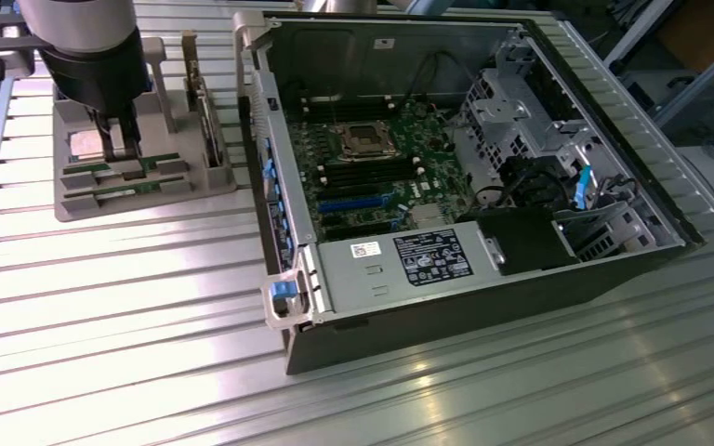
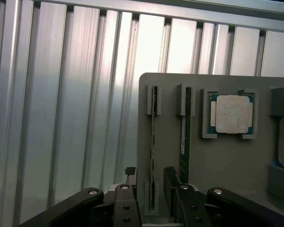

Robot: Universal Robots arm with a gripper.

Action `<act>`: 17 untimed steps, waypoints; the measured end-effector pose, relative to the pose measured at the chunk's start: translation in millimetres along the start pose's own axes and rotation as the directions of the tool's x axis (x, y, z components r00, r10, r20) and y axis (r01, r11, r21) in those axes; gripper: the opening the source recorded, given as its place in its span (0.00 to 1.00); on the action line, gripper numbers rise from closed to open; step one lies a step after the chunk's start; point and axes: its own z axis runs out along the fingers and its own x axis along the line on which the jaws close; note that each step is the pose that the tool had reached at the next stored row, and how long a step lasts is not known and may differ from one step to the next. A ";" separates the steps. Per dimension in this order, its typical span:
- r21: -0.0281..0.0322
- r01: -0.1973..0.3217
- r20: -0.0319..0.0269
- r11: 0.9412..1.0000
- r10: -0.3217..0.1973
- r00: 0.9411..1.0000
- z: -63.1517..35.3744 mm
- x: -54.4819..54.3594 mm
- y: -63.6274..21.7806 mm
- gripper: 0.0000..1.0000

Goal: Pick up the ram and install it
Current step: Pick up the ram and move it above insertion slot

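Observation:
Two ram sticks stand on edge in a grey holder (image 1: 146,200) at the exterior view's left. In the wrist view they are thin green strips, one ram (image 2: 153,142) farther from the processor and another ram (image 2: 184,137) beside it. In the exterior view the ram (image 1: 127,170) shows as a green strip in the holder. My gripper (image 1: 119,149) hangs low over the holder, open. Seen from the wrist, the gripper (image 2: 150,174) straddles the end of the farther stick; one finger (image 2: 169,172) sits between the two sticks. Nothing is held.
A square silver processor (image 2: 233,113) lies in the holder next to the sticks, and an upright card with a bracket (image 1: 204,102) stands at its far side. The open computer case (image 1: 654,200) with the motherboard (image 1: 376,172) lies to the exterior view's right on the ribbed aluminium table (image 1: 109,325).

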 end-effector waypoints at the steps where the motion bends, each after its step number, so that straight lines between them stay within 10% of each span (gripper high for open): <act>1: 0.000 0.001 0.000 1.000 -0.001 1.000 0.4 0.0 -0.1 0.36; 17: -0.001 0.027 -0.001 1.000 -0.027 1.000 14.5 -0.5 0.0 0.36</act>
